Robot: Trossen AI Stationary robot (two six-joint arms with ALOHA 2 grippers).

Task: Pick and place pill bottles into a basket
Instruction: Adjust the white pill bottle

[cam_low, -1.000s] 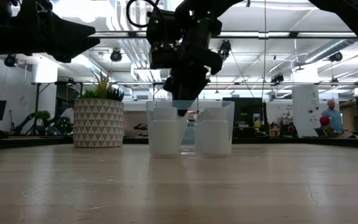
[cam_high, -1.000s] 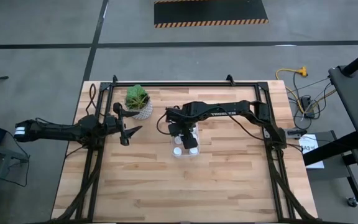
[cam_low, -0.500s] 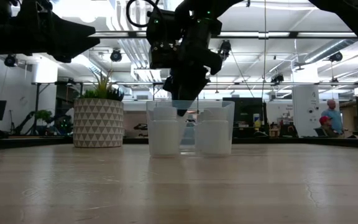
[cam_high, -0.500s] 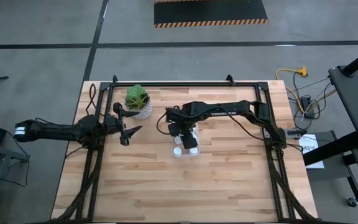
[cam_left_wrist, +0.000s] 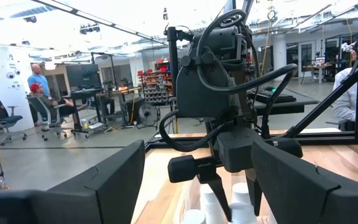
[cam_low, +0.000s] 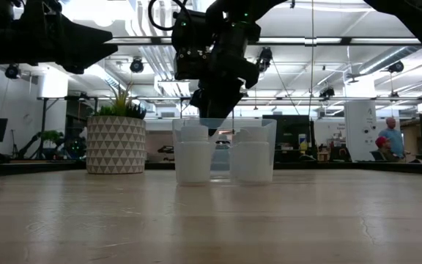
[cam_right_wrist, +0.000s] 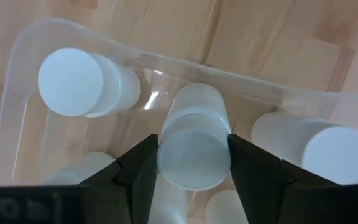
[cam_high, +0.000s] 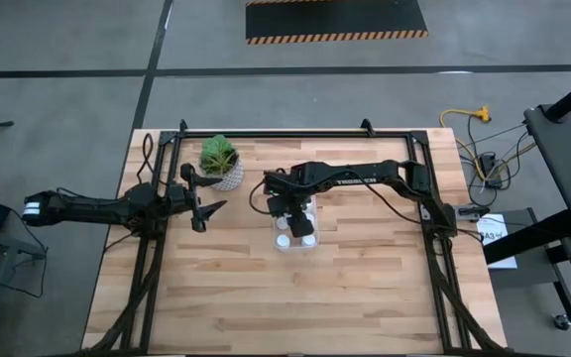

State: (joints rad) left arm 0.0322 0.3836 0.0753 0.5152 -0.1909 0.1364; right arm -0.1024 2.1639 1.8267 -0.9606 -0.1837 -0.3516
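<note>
- Right now the right gripper pinches a small white cylindrical pill bottle with a round white cap; its two dark fingers press the bottle's sides, and it is already down inside the clear plastic rectangular basket.
- From the level camera, that gripper sits at about the height of the basket's rim, so I judge the bottle is down inside but cannot tell whether it touches the floor of the bin.
- Around the held bottle, other white bottles stand inside the basket: one near a rounded corner, one at the opposite side, and parts of at least two more at the edge of the wrist picture.
- From above, the basket lies near the middle of the wooden table, with white caps showing in it.
- The step in hand looks like the placing of this bottle; next it calls for spreading the fingers, then rising straight up without knocking the neighbours.
- Off to the side, the left gripper waits above the table near a white patterned pot with a green plant, its fingers spread and holding nothing.
</note>
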